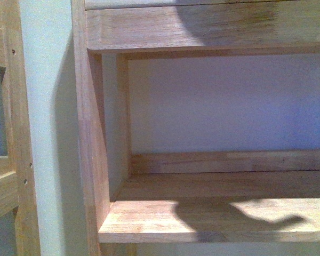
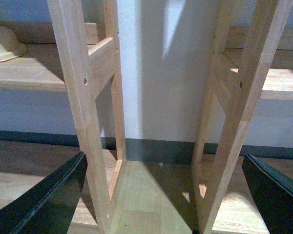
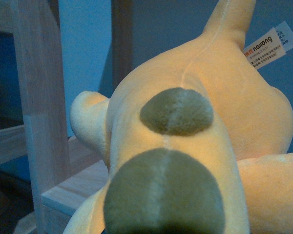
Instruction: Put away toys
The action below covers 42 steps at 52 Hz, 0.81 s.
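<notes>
**Nearly all plush: toy crowds the right wrist camera beside wooden shelving**

A yellow-orange plush animal [image 3: 195,151] fills most of the right wrist view, very close to the lens. Two olive-green patches [image 3: 176,111] sit along its middle seam, and a printed paper tag [image 3: 266,48] sticks out near one pointed limb. Behind it stand a wooden upright [image 3: 41,112] and the edge of a shelf board [image 3: 73,192]. The toy hides the right jaws, so I cannot tell how they stand.

The left jaws are spread wide and hold nothing. Their dark fingers [image 2: 49,204] frame two shelf-unit legs [image 2: 80,112] against a pale wall, and a cream hat [image 2: 2,44] rests on a shelf off to one side.

Ahead, the front view shows a wooden shelf compartment [image 1: 149,220] with a shadow [image 1: 232,216] across its board.
</notes>
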Each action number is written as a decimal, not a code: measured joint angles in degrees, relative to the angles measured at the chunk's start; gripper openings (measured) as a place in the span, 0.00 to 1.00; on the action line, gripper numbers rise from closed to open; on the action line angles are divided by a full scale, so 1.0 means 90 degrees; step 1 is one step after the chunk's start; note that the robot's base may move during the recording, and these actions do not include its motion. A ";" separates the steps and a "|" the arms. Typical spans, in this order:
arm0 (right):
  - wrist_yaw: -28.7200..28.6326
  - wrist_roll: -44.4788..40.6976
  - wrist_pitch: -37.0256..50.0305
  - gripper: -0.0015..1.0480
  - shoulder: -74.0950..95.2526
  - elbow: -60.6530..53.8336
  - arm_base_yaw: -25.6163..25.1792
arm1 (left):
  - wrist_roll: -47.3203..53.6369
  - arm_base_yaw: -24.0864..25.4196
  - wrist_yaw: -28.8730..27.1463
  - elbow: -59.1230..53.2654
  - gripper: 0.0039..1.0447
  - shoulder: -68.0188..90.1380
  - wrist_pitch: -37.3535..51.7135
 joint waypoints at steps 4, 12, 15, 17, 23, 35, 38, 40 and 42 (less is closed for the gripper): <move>0.0153 -0.0015 -0.0226 0.10 0.0743 0.0833 0.0355 | 0.0000 0.0000 0.0000 0.0000 0.94 0.0000 0.0000; 0.0238 -0.0138 -0.0476 0.10 0.1489 0.1637 0.0682 | 0.0000 0.0000 0.0000 0.0000 0.94 0.0000 0.0000; 0.0236 -0.0155 -0.0539 0.10 0.1821 0.1967 0.0797 | 0.0000 0.0000 0.0000 0.0000 0.94 0.0000 0.0000; 0.0226 -0.0160 -0.0590 0.10 0.2013 0.2169 0.0840 | 0.0000 0.0000 0.0000 0.0000 0.94 0.0000 0.0000; 0.0192 -0.0061 -0.0743 0.10 0.2584 0.2790 0.0874 | 0.0000 0.0000 0.0000 0.0000 0.94 0.0000 0.0000; 0.0168 0.0578 -0.0976 0.10 0.3456 0.3908 0.0738 | 0.0000 0.0000 0.0000 0.0000 0.94 0.0000 0.0000; 0.0097 0.0911 -0.1049 0.10 0.3667 0.4221 0.0653 | 0.0000 0.0000 0.0000 0.0000 0.94 0.0000 0.0000; 0.0046 0.1049 -0.1052 0.10 0.3706 0.4277 0.0624 | 0.0000 0.0000 0.0000 0.0000 0.94 0.0000 0.0000; -0.0039 0.1226 -0.1042 0.10 0.3738 0.4303 0.0573 | 0.0000 0.0000 0.0000 0.0000 0.94 0.0000 0.0000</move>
